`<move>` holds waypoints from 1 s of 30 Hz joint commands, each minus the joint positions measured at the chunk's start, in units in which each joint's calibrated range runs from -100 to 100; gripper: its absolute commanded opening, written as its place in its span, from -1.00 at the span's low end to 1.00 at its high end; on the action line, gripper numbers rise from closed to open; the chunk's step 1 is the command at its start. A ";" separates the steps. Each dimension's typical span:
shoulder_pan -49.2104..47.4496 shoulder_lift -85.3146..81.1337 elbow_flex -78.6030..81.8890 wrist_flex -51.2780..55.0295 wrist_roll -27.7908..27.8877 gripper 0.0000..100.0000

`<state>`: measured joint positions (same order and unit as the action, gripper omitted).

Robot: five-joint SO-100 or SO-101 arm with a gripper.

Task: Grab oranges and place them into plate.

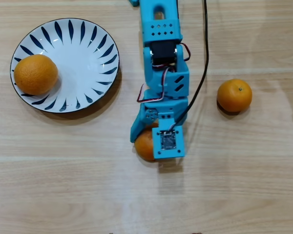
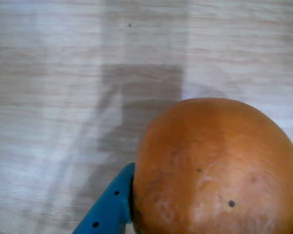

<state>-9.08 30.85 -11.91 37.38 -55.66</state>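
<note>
3 oranges: 1 [image 1: 35, 74] on the plate [image 1: 83, 58], 1 [image 1: 234, 95] apart, 1 [image 2: 215, 168] clamped in the gripper [image 1: 154, 146].

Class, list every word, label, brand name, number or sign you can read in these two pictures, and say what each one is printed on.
None: no readable text appears in either view.
The small circuit board on the claw's camera mount in the overhead view has markings too small to read.
The plate carries only dark blue strokes, no lettering.
The oranges, such as the one on the right, show only dimples and a stem dot.
</note>
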 commanded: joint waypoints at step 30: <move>33.75 -47.33 9.51 43.02 14.83 -0.44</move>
<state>17.77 -8.84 -7.39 80.02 -43.19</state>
